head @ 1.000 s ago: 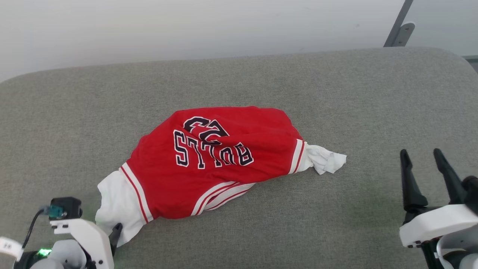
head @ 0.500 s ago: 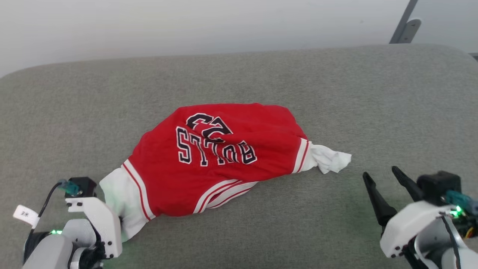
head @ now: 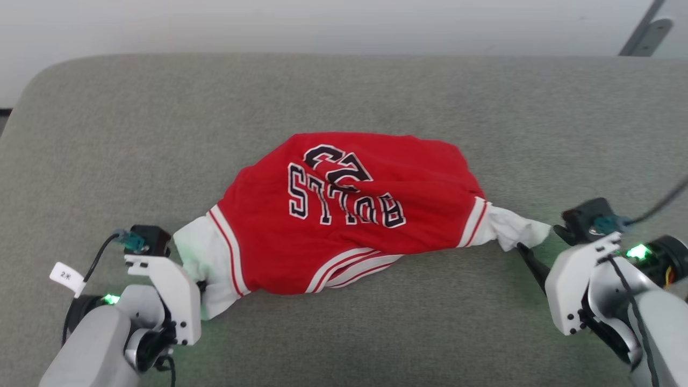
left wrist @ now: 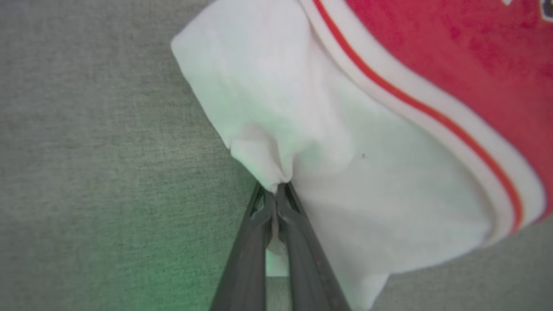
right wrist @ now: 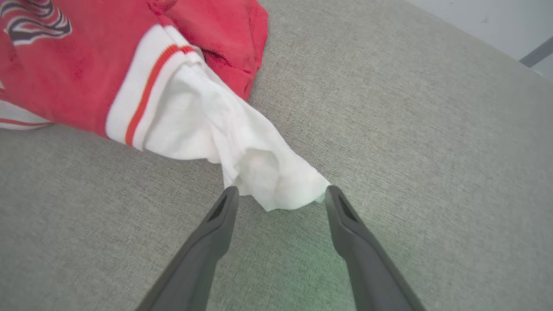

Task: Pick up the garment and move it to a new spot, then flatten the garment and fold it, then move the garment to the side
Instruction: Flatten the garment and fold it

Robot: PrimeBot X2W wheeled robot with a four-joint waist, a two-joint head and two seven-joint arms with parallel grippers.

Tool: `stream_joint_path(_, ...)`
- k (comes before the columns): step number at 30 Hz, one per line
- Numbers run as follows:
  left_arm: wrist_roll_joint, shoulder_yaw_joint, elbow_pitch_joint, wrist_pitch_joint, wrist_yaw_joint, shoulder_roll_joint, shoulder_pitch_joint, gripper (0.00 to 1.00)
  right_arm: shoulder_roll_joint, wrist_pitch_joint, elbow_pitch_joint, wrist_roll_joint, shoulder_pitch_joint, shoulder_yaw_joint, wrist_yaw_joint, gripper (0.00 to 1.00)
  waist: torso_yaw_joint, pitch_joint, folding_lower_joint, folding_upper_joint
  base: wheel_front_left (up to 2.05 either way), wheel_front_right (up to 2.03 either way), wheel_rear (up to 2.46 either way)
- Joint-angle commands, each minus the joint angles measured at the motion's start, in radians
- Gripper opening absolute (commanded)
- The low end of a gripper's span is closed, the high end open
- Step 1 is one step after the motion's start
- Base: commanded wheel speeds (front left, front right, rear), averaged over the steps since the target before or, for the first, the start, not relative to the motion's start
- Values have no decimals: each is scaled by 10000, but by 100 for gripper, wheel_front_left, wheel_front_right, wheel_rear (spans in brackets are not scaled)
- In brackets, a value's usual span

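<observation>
Now my left gripper (left wrist: 276, 192) has just clamped shut on one white sleeve (left wrist: 302, 121) of the red Bulls T-shirt (head: 349, 236), which lies bunched mid-worktop (head: 344, 91). My right gripper (right wrist: 281, 194) has come down with fingers apart, straddling the other sleeve (right wrist: 259, 168). Closing it should ready the lift.

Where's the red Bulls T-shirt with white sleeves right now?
In the head view the red T-shirt lies crumpled mid-way across the grey fabric surface, one white sleeve pinched by the left gripper, the other's tip at the open right gripper.
</observation>
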Motion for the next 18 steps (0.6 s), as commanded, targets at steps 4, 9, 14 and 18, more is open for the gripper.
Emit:
stream_joint_path(4, -6, -256, 276, -187, -134, -356, -306, 0, -405, 158, 952, 258, -983, 918, -9, 100, 356, 332, 0, -1, 0, 0, 0)
stream_joint_path(9, -4, -353, 464, -368, -207, -426, -644, 0, -546, 142, 2295, 478, -2026, 2066, -7, 100, 568, 609, 0, -1, 0, 0, 0)
stream_joint_path(14, -86, -432, 720, -512, -254, -489, -859, 0, -416, 415, 3649, 1130, -2656, 3140, -9, 28, 681, 769, 0, -1, 0, 0, 0)
stream_joint_path(18, -190, -509, 912, -490, -304, -444, -930, 0, -541, 496, 4094, 1905, -2974, 3540, -18, 0, 701, 727, 0, -1, 0, 0, 0)
